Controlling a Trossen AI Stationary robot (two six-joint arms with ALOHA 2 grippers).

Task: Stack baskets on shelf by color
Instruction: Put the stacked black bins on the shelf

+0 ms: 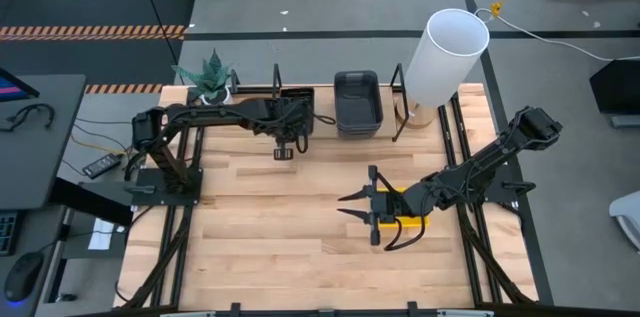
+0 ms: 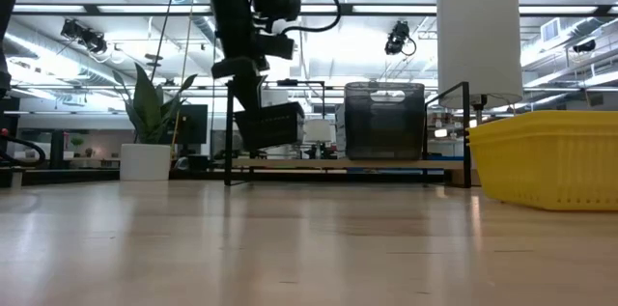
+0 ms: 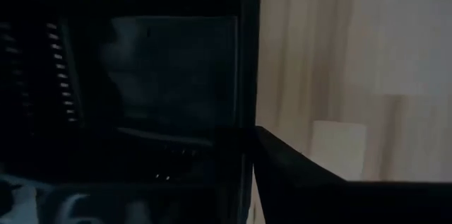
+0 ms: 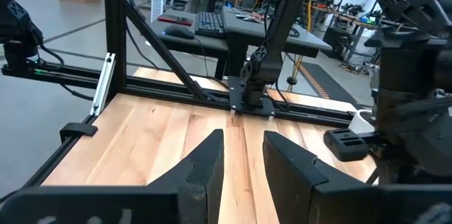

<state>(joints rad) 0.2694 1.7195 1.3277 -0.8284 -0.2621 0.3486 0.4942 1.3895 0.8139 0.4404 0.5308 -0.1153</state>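
My left gripper [image 2: 251, 101] reaches down over the left part of the shelf [image 2: 348, 164], shut on a black slatted basket [image 2: 272, 125] that fills about the left half of the left wrist view [image 3: 169, 75]. A stack of dark grey baskets [image 1: 357, 102] stands on the shelf board to its right. One yellow basket [image 1: 402, 219] lies bottom down on the table near the right side, under my right arm. My right gripper [image 4: 244, 160] hovers level above the table, open, with nothing between its fingers. My left gripper comes at the black basket from above, slanting down, and has it at its upper left rim [image 2: 249, 113]. The gripper's own dark body hides the exact place of contact. The basket hangs tilted below the fingers, clear of the shelf board.
A tall white cylinder [image 1: 450, 52] stands at the shelf's right end and a potted plant [image 1: 212, 77] at its left end. Black bracket uprights [image 2: 229, 123] rise from the shelf. Bare tabletop [image 1: 270, 217] lies between the arms.
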